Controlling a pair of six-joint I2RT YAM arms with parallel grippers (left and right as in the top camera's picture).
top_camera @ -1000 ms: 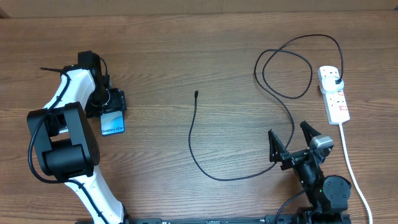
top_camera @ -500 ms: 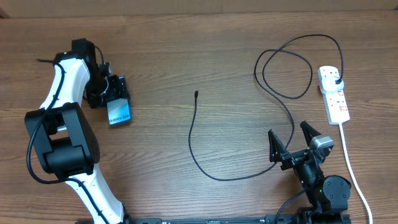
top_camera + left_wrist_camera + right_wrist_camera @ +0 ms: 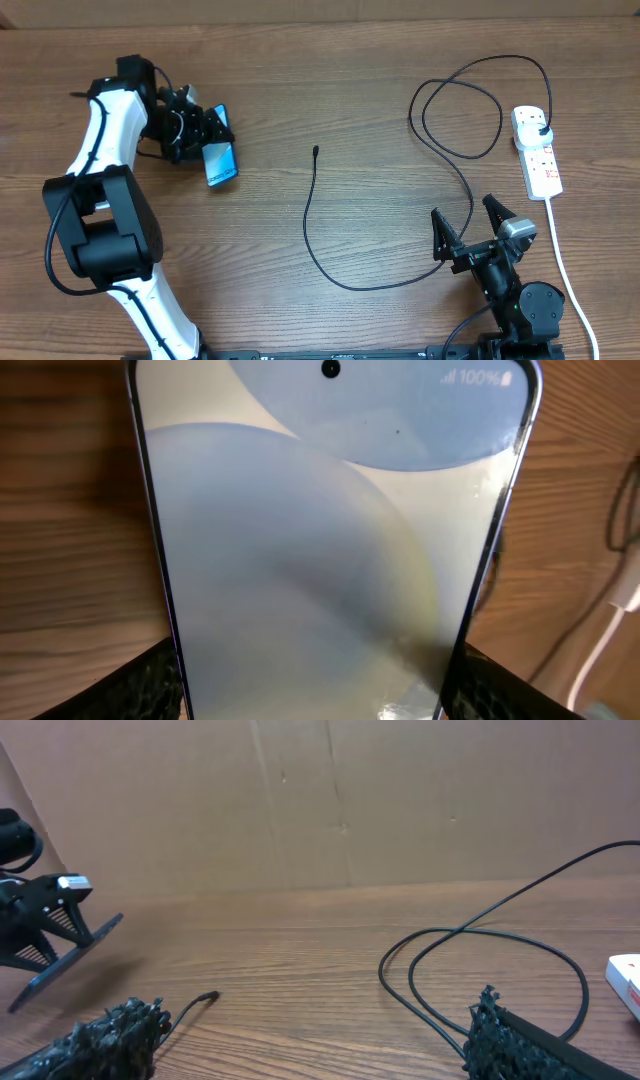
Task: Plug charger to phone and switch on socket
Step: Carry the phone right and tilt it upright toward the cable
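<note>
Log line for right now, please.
left gripper: shut on phone | right gripper: open, empty | charger tip: unplugged, apart from phone | socket: switch state unreadable

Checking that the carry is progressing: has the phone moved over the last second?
Yes. The phone, gripped by the left fingers, has shifted right and slightly up in the overhead view, closer to the charger tip, which has not moved.

Charger point(image 3: 306, 215) loops lie to the left of the socket point(image 3: 538, 160)
</note>
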